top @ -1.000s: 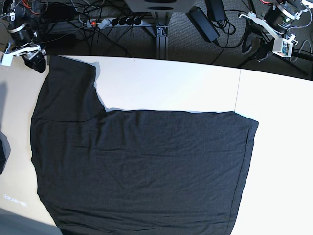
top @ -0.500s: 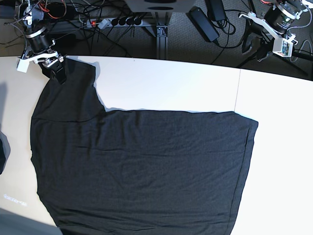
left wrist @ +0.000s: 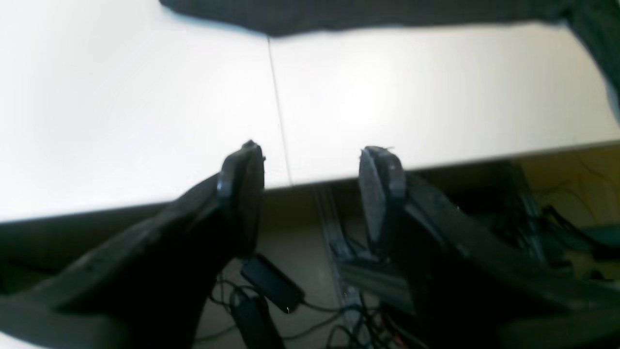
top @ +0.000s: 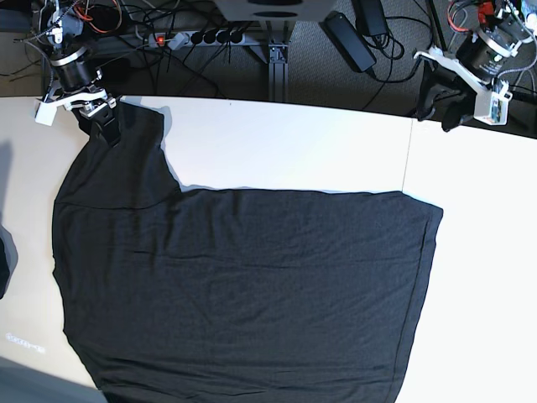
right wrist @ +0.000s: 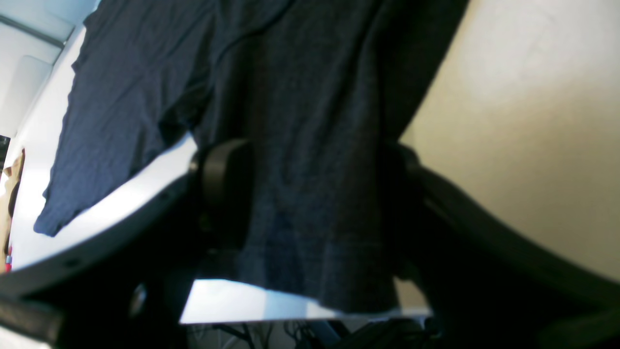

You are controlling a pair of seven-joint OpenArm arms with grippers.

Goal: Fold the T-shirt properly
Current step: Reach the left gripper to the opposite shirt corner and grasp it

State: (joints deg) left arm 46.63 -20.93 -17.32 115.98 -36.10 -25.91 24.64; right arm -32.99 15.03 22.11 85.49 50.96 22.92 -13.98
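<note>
The black T-shirt (top: 235, 285) lies spread flat over most of the white table (top: 285, 143), one sleeve (top: 126, 143) reaching toward the back left corner. My right gripper (top: 106, 126) hangs over that sleeve's end. In the right wrist view its fingers (right wrist: 223, 194) stand wide apart with the sleeve fabric (right wrist: 310, 184) lying between them, so the right gripper (right wrist: 312, 194) is open. My left gripper (top: 440, 107) sits at the back right table edge, apart from the shirt. In the left wrist view the left gripper (left wrist: 312, 165) is open with nothing between its fingers (left wrist: 242, 184).
Behind the table lie a power strip (top: 197, 37), power adapters (top: 348, 38) and cables on the floor. A seam (top: 409, 159) crosses the table near the right side. A dark object (top: 2, 269) shows at the left edge.
My right gripper moved from off the table's left corner in over the sleeve end, its jaws widening a little. My left arm moved a little near the table's back edge.
</note>
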